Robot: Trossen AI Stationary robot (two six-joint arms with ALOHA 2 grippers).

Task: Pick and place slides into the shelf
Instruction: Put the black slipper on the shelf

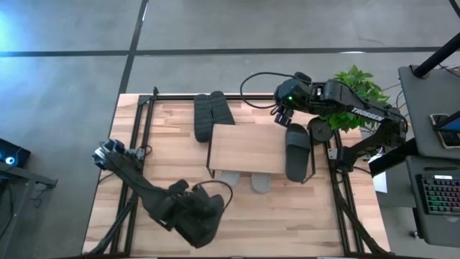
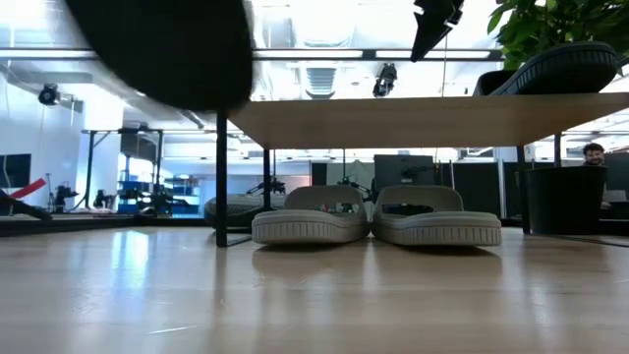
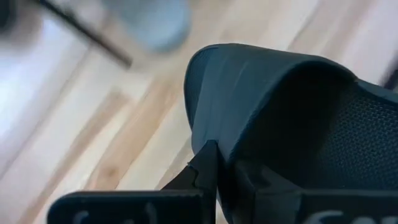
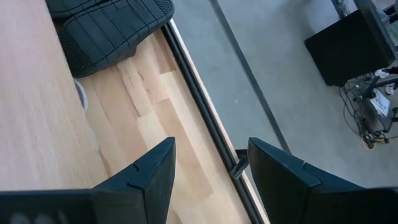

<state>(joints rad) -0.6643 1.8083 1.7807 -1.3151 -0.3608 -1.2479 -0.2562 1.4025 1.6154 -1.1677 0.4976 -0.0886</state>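
Fingers of left gripper pinch dark slide.

White lettering on the right arm looks like "TROSSEN"; nothing else is legible.

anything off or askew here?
Two dark slides lie sole-up behind the shelf, treads showing. One dark slide on the shelf's right end overhangs its front edge. The light grey pair underneath sits straight.
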